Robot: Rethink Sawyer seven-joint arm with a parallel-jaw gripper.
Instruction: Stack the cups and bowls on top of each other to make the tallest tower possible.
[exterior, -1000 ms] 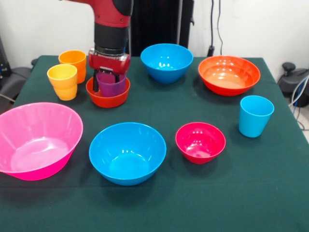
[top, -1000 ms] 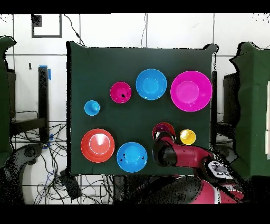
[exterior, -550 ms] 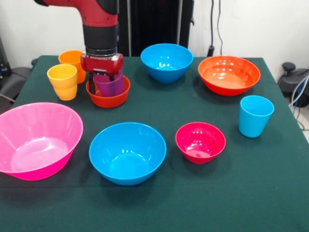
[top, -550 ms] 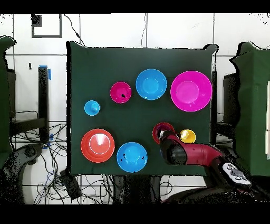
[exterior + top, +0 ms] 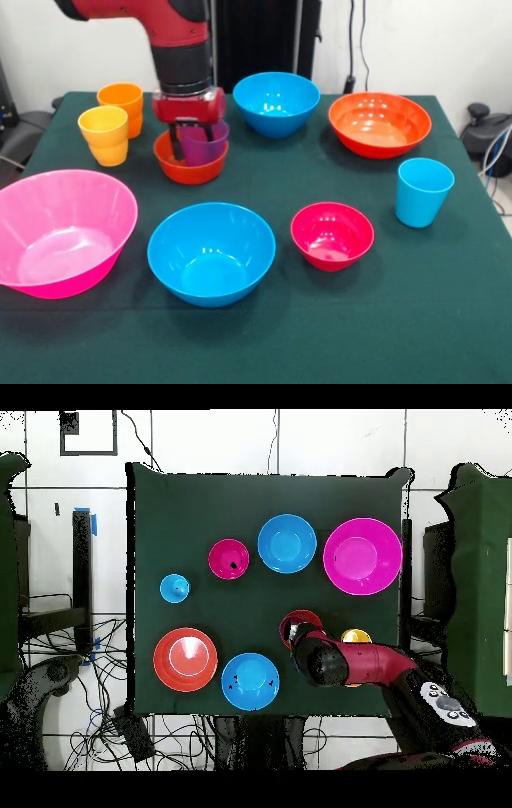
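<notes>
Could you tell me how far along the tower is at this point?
Done: the purple tumbler sits inside the small orange bowl. In hand: the gripper is shut on the purple tumbler. Left: the small crimson bowl, two blue bowls, wide orange bowl, pink bowl and the light blue, yellow and orange tumblers stand apart.

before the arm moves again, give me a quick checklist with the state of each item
1. Gripper closed on the purple cup: ok, fingers sit at its rim.
2. Purple cup sits inside the small orange bowl: ok.
3. Cup upright in that bowl: cannot tell, the gripper covers part of it.
4. Small red bowl free to pick next: ok, nothing in or on it.
5. Yellow cup and orange cup clear of the small orange bowl: ok, a gap shows.
6. Light blue cup standing upright: ok.
</notes>
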